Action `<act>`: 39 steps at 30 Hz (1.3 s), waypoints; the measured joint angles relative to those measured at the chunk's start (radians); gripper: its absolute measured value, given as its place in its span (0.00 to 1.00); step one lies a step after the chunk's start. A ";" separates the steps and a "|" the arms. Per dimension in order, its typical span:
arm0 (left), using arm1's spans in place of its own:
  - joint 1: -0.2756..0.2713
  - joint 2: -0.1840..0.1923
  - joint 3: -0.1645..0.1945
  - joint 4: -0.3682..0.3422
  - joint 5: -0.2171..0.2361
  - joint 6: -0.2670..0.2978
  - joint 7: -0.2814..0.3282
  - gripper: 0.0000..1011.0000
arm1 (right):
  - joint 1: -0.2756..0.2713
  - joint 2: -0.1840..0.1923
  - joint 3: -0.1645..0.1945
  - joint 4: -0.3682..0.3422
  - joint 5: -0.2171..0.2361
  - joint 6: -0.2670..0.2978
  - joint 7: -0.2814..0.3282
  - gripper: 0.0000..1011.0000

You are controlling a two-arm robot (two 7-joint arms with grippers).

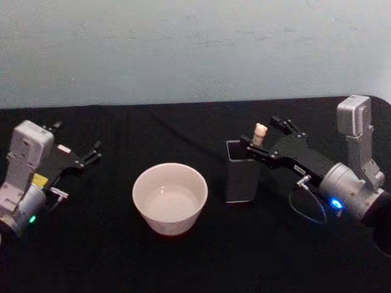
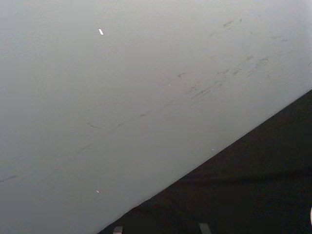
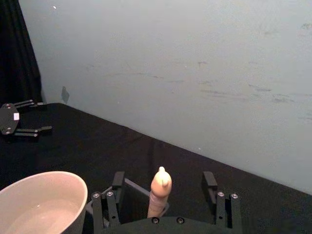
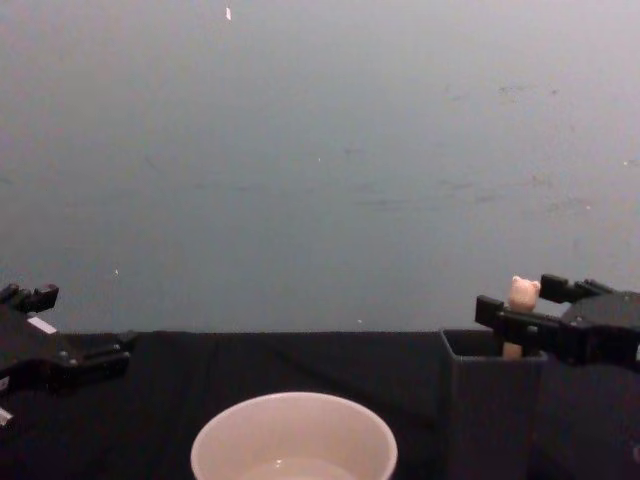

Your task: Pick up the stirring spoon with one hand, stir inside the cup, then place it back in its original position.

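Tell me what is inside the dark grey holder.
The stirring spoon stands in the holder; its beige bear-head handle pokes above the mouth, between the open fingers of the right gripper. Its neck and bowl are hidden by the holder's walls.

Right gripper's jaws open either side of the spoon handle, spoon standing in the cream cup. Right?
No: the stirring spoon stands in the dark grey holder, not the cup, as the head view shows. The right gripper does have its jaws open either side of the handle.
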 joint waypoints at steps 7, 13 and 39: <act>0.000 0.000 0.000 0.000 0.000 0.000 0.000 0.99 | 0.011 -0.020 0.010 0.021 -0.004 0.012 0.016 0.99; 0.000 0.000 0.000 0.000 0.000 0.000 0.000 0.99 | 0.013 -0.028 0.018 0.024 -0.008 0.019 0.026 0.99; 0.000 0.000 0.000 0.000 0.000 0.000 0.000 0.99 | 0.012 -0.026 0.016 0.024 -0.008 0.017 0.025 0.75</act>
